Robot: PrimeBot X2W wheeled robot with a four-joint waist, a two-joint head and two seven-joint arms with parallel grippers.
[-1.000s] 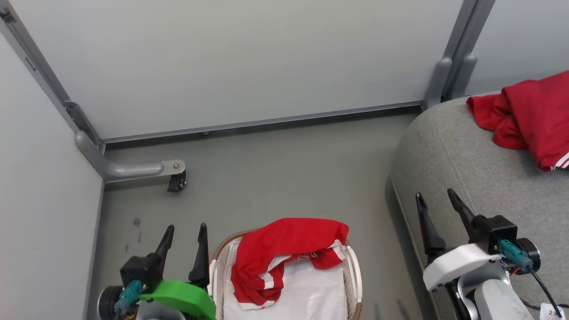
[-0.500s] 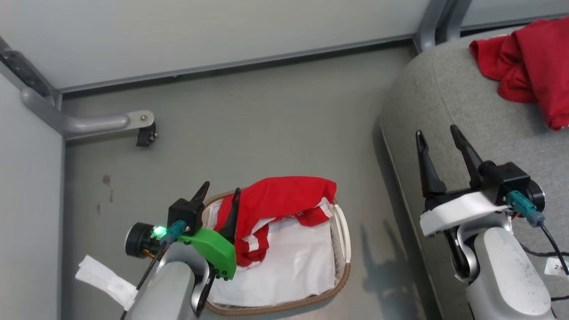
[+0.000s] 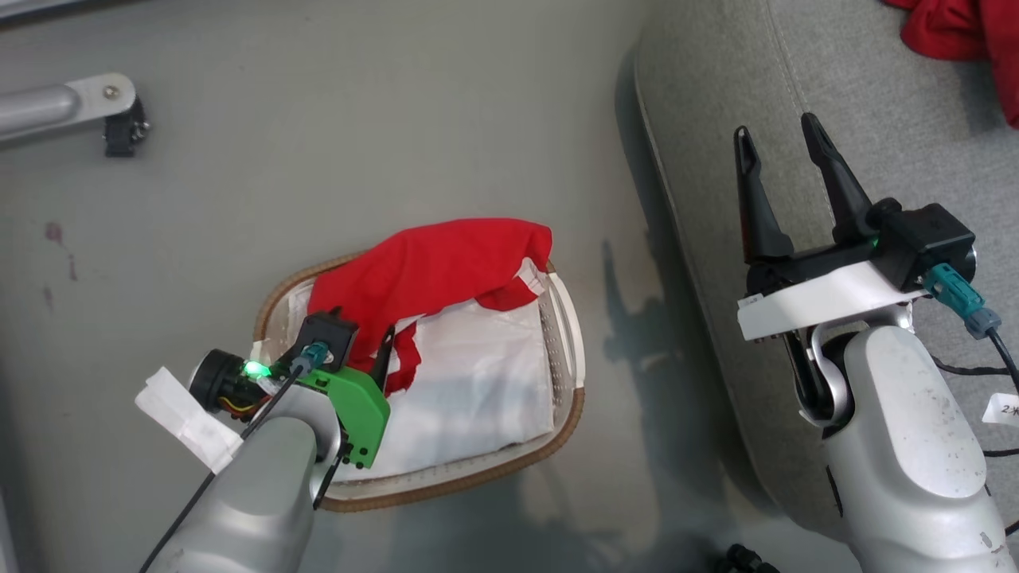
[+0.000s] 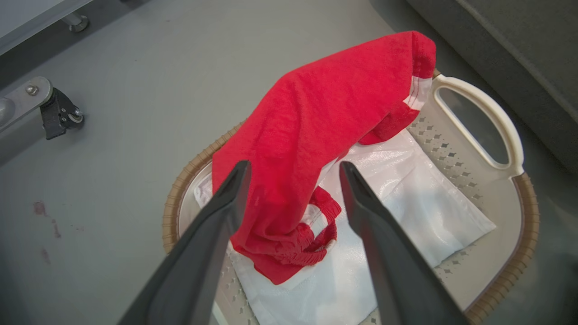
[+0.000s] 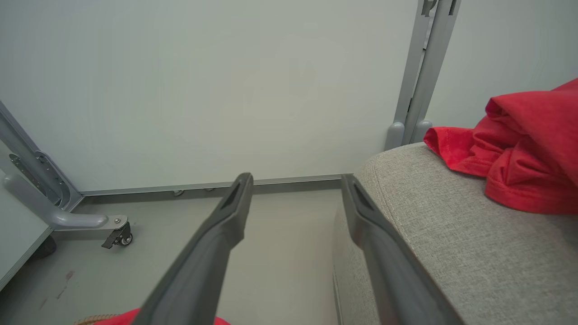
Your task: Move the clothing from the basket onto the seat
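A red piece of clothing [image 3: 422,270] is draped over the far rim of the basket [image 3: 478,477] and hangs down onto its white liner [image 3: 478,374]. My left gripper [image 3: 362,326] is open just above it. In the left wrist view the fingers of the left gripper [image 4: 294,166] straddle the hanging red fabric [image 4: 325,113] inside the basket [image 4: 496,117]. My right gripper [image 3: 776,127] is open and empty above the rounded edge of the grey seat [image 3: 876,95]. More red clothing [image 5: 519,158] lies on the seat [image 5: 451,234], to the right of the right gripper [image 5: 296,177].
The basket stands on grey floor just left of the seat. A grey partition leg with a black caster [image 3: 80,111] is at the far left. Pale wall panels [image 5: 226,90] close off the back. Cables [image 3: 987,398] hang by my right forearm.
The head camera has tilted down. My left gripper has moved forward and down over the basket, around the red garment. The right gripper stays open by the seat's edge.
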